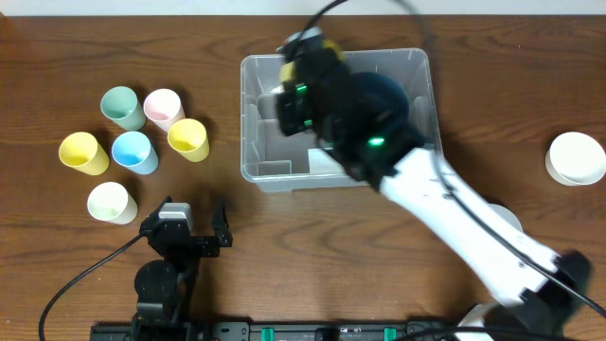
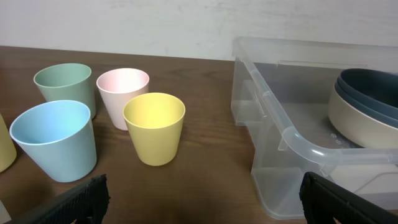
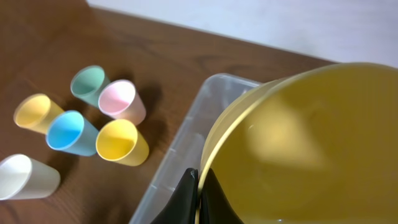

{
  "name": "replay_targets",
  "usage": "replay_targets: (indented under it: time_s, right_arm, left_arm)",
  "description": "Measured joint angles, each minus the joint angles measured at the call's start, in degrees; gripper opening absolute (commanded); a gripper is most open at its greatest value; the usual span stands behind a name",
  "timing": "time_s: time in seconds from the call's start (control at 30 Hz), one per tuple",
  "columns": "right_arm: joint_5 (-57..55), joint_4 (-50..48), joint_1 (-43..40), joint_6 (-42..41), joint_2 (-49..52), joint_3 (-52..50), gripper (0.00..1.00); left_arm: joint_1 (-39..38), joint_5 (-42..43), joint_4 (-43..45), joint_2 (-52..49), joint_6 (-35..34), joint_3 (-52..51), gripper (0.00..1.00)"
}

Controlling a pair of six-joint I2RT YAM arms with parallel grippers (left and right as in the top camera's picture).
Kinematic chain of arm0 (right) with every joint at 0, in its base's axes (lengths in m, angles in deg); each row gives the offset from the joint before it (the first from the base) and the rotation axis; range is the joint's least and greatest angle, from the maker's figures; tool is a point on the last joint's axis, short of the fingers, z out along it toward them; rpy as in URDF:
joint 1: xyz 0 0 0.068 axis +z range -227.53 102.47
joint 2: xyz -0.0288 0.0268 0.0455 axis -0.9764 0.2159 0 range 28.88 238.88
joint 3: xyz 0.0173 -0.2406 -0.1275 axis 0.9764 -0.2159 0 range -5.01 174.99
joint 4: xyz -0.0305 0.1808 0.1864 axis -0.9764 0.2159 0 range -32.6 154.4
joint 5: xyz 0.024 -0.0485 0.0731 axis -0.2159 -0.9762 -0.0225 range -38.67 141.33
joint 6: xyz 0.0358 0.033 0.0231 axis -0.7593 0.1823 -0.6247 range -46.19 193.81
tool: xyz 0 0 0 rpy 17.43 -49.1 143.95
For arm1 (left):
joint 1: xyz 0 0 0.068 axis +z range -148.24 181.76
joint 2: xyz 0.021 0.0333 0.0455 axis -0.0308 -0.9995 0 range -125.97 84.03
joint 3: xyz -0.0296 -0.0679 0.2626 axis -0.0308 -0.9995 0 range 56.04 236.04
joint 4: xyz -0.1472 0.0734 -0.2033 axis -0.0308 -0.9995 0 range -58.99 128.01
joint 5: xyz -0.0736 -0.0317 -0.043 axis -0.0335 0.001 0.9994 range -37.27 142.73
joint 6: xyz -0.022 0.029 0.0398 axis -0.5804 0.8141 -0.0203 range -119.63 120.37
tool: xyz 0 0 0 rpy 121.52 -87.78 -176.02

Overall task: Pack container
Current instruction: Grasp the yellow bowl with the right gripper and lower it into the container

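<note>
The container is a large clear bin at the table's middle, also in the left wrist view. A dark blue bowl nests in a beige bowl at its right end. My right gripper is shut on the rim of a yellow bowl, which hangs tilted over the container's left part. From above only a sliver of this yellow bowl shows past the arm. My left gripper stands open and holds nothing, low near the front edge, left of the container.
Several cups stand left of the container: green, pink, yellow, blue, a second yellow and white. A white bowl sits at the far right. The right arm crosses the container's near right corner.
</note>
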Motion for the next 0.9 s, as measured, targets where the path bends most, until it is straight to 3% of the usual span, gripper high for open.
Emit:
replay_targets:
  time_s: [0.33,0.9]
  right_arm:
    - [-2.32,-6.58,2.97,0.42,15.39,-0.02,0.01]
    - [-5.73,-10.58,0.33,1.11,22.49,-0.02,0.01]
  left_arm:
    - [0.00,0.00,0.00,0.00,0.00,0.00,0.98]
    - [0.00,0.00,0.00,0.00,0.00,0.00,0.98]
